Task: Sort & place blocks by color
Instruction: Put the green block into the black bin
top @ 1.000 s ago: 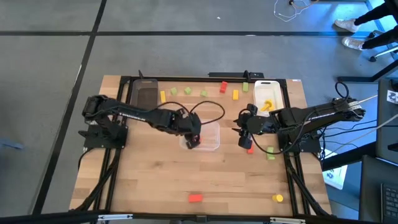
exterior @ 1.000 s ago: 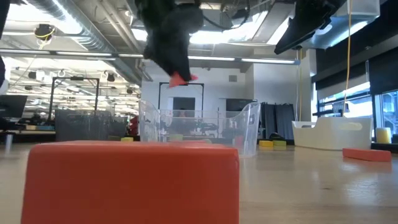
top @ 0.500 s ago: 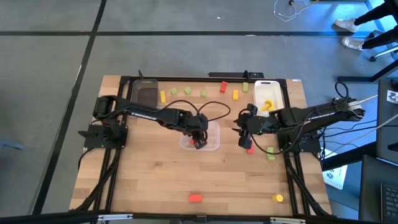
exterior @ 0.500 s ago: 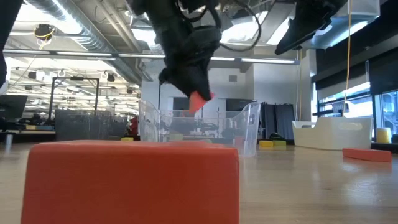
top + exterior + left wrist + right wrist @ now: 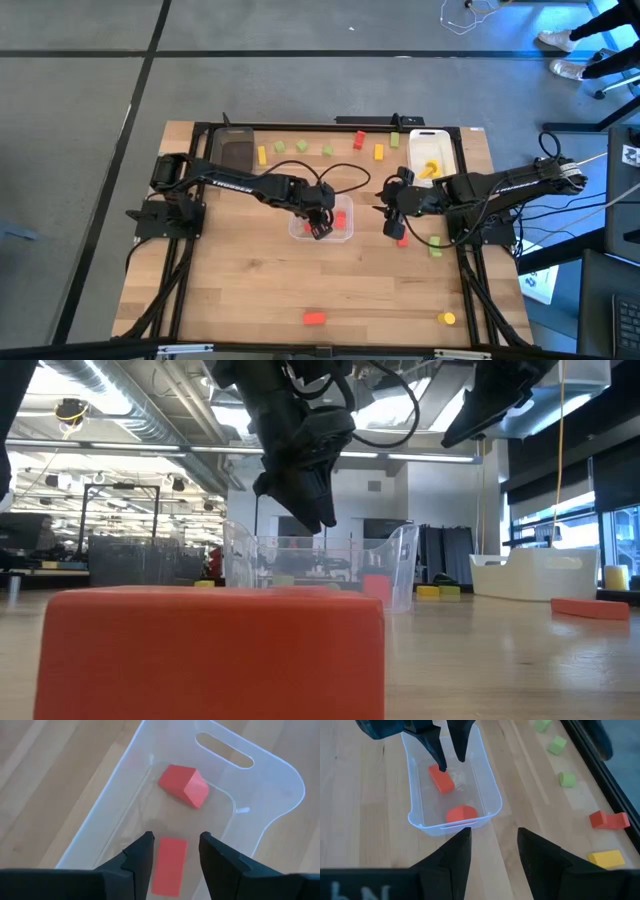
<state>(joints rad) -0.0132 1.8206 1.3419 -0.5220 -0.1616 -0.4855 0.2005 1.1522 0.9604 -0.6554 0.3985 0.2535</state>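
the left gripper (image 5: pixel 172 851) hangs open-fingered over the clear tray (image 5: pixel 270 780), two red blocks (image 5: pixel 184 785) inside; next, fetch another block, while the right gripper (image 5: pixel 490 851) waits open beside it.

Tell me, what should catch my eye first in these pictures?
Most striking is the left gripper poised with open jaws over the clear tray at mid-table, with two red blocks lying inside. Just right of the tray, the right gripper hangs above the wood, its jaws open and empty. Along the far edge lies a scatter of loose green, yellow and red blocks, beside a white tray holding yellow ones.
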